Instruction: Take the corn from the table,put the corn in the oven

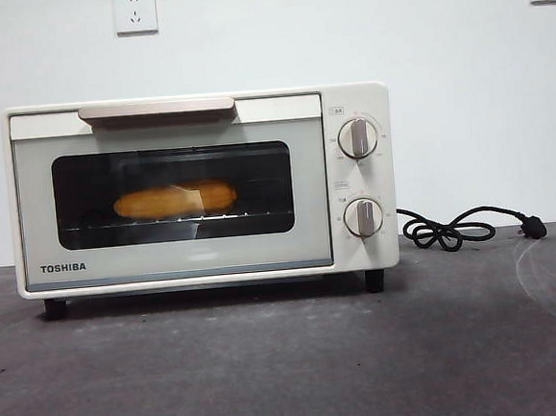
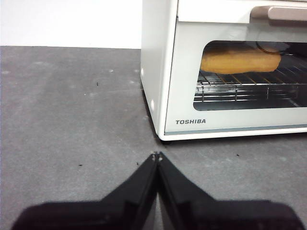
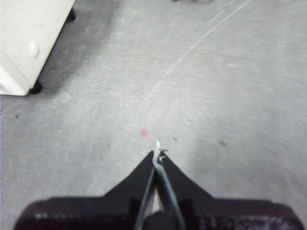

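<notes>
Yellow corn (image 1: 175, 200) is lying inside one oven (image 1: 200, 190); both closed, empty pincers, left (image 2: 157, 155) and right (image 3: 158, 154), are hovering over open tabletop (image 1: 290, 361).

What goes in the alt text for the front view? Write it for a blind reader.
A cream TOSHIBA oven stands on a dark grey table, door closed, with the corn lying on the rack behind its glass. Its black cord is coiled beside it.
</notes>
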Controlling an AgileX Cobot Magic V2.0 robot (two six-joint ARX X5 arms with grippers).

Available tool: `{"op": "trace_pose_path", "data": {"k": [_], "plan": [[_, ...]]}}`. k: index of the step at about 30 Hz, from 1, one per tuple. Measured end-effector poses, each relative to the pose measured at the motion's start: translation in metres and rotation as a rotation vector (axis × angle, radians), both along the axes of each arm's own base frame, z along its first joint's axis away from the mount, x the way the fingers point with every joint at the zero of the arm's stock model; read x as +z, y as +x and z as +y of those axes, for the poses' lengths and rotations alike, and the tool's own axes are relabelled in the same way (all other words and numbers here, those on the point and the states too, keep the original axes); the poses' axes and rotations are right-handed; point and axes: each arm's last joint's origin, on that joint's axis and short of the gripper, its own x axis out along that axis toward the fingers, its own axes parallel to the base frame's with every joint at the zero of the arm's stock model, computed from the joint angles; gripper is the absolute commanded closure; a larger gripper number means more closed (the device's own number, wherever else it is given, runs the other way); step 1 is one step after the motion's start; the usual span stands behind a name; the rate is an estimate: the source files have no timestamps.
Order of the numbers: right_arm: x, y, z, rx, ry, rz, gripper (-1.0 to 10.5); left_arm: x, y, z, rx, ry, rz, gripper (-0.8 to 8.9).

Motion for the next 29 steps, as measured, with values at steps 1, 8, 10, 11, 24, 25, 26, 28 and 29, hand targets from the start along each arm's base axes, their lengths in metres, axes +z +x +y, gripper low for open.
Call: {"op": "trace_pose_path", "data": {"k": [1,8,10,11,24,25,26,28,29], "plan": [[-0.004,-0.011,-0.002,-0.015,-0.002,-0.029,9.5,0.000,0.000,0.000,0.000,0.000,0.000,8.17],[-0.008,-0.059,-0.009,-0.089,-0.020,-0.291,9.5,0.000,0.000,0.000,0.000,0.000,0.000,8.17],[-0.014,-0.064,-0.008,-0.089,-0.022,-0.329,9.5,0.000,0.000,0.000,0.000,0.000,0.000,8.17],[-0.017,-0.067,-0.008,-0.089,-0.022,-0.340,9.5,0.000,0.000,0.000,0.000,0.000,0.000,8.17],[-0.047,-0.079,-0.007,-0.114,-0.004,-0.423,9.5,0.000,0.000,0.000,0.000,0.000,0.000,8.17],[-0.048,-0.079,-0.007,-0.115,-0.004,-0.417,9.5,0.000,0.000,0.000,0.000,0.000,0.000,8.17],[-0.048,-0.079,-0.007,-0.116,-0.003,-0.415,9.5,0.000,0.000,0.000,0.000,0.000,0.000,8.17],[-0.048,-0.079,-0.007,-0.119,-0.003,-0.414,9.5,0.000,0.000,0.000,0.000,0.000,0.000,8.17],[-0.048,-0.079,-0.007,-0.122,-0.003,-0.414,9.5,0.000,0.000,0.000,0.000,0.000,0.000,8.17]]}}
